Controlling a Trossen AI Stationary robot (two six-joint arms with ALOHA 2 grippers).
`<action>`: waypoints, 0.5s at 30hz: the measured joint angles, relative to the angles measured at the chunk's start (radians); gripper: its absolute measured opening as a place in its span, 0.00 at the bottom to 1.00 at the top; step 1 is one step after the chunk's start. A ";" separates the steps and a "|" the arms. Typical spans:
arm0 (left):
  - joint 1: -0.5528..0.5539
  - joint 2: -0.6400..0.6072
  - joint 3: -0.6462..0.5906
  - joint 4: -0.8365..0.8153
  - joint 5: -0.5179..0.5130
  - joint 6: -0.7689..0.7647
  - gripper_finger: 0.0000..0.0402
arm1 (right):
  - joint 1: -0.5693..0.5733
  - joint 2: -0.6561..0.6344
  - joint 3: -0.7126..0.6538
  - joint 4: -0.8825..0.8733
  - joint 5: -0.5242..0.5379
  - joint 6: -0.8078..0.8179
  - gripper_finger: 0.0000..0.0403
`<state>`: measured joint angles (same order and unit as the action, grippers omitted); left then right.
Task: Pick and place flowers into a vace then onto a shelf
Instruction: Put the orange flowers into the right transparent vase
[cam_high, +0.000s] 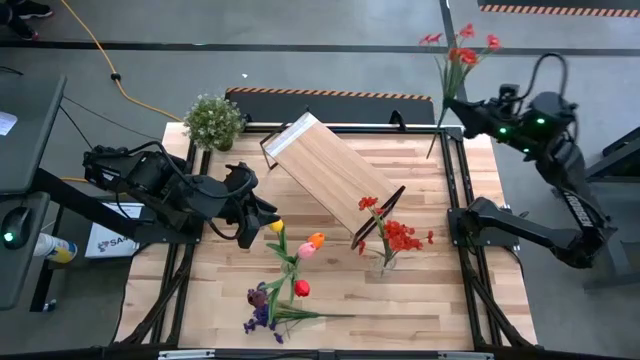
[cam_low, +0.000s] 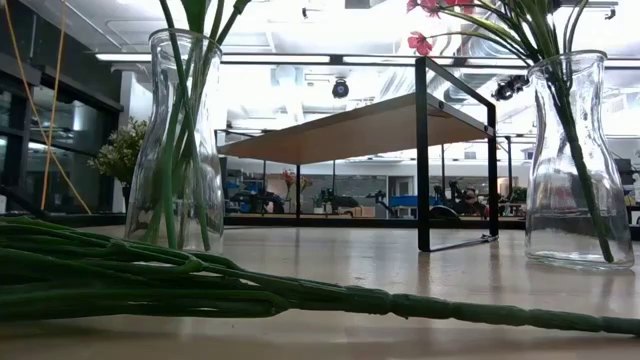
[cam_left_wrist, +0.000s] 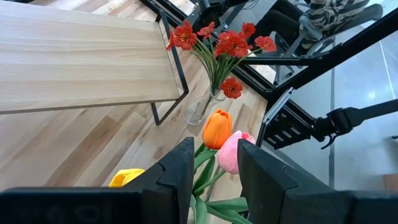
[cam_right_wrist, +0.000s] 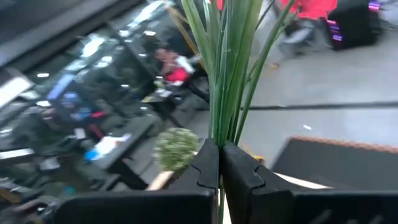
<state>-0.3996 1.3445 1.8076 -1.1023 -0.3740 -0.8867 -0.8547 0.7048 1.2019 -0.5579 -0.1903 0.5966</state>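
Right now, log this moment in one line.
right gripper: shut on red spray, lifted off-table | left gripper: by tulips | shelf: bare

right tool (cam_high: 462, 112) holds a red spray (cam_high: 458, 52) up off the counter's (cam_high: 430, 290) far corner, left tool (cam_high: 262, 215) sits by the tulips (cam_high: 296, 262), shelf (cam_high: 325, 175) lies diagonal between them.

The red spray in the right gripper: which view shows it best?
The high view: the red spray shows whole, blossoms to stems, in the right gripper. The right wrist view shows only clamped stems; the others miss it.
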 joint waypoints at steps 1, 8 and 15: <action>0.000 0.000 0.000 0.000 0.000 0.000 0.39 | 0.000 0.000 0.018 0.001 -0.022 0.000 0.00; 0.000 0.000 0.000 0.000 -0.002 0.000 0.39 | 0.000 -0.001 0.128 0.001 -0.233 0.006 0.00; 0.000 0.000 0.000 0.000 -0.005 0.000 0.39 | 0.015 -0.040 0.166 0.001 -0.465 0.032 0.00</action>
<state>-0.3996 1.3445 1.8076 -1.1023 -0.3786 -0.8871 -0.8393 0.6644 1.3682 -0.5568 -0.6553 0.6288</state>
